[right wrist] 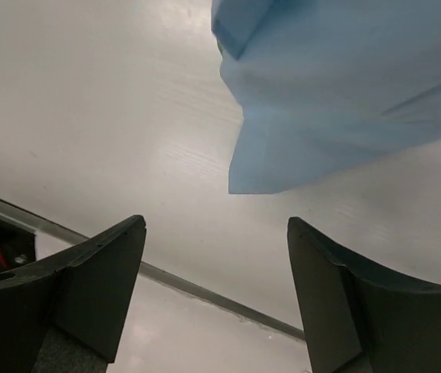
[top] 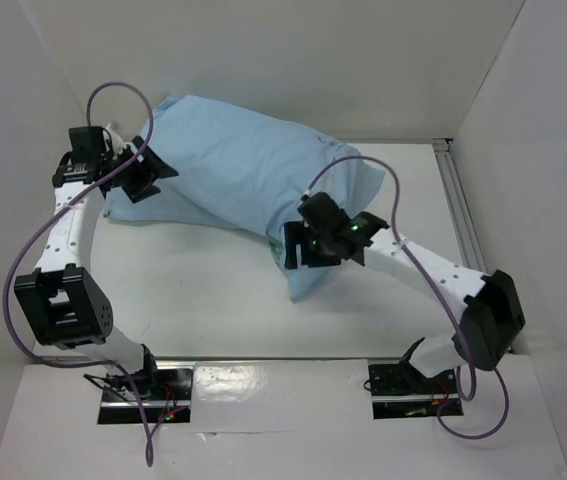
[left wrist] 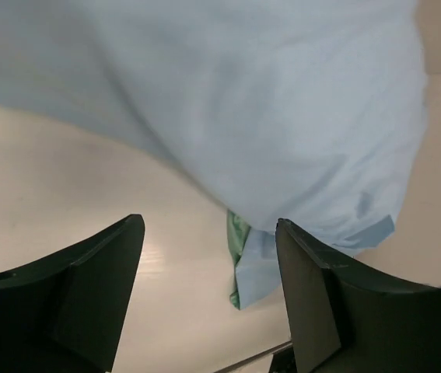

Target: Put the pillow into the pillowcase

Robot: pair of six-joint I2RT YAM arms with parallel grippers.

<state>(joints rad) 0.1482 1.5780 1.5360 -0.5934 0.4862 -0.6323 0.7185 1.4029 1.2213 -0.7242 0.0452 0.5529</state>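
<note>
The pillowcase (top: 238, 165), light blue side out, lies plump across the back of the table, from the far left to the middle. A mint-green strip (top: 289, 250) shows at its near end. No white pillow shows; it is hidden or out of view. My left gripper (top: 148, 172) is open and empty at the case's left end. In the left wrist view the case (left wrist: 228, 101) hangs above the open gripper (left wrist: 208, 295), with a green edge (left wrist: 238, 237) between the fingers. My right gripper (top: 308, 252) is open and empty at the near end. In the right wrist view a blue corner (right wrist: 321, 101) lies beyond the open gripper (right wrist: 216, 295).
White walls close in the table at the back and both sides. A metal rail (top: 460, 215) runs along the right edge. A thin strip (top: 283, 358) marks the table's near edge, in front of the arm bases; it also shows in the right wrist view (right wrist: 204, 289).
</note>
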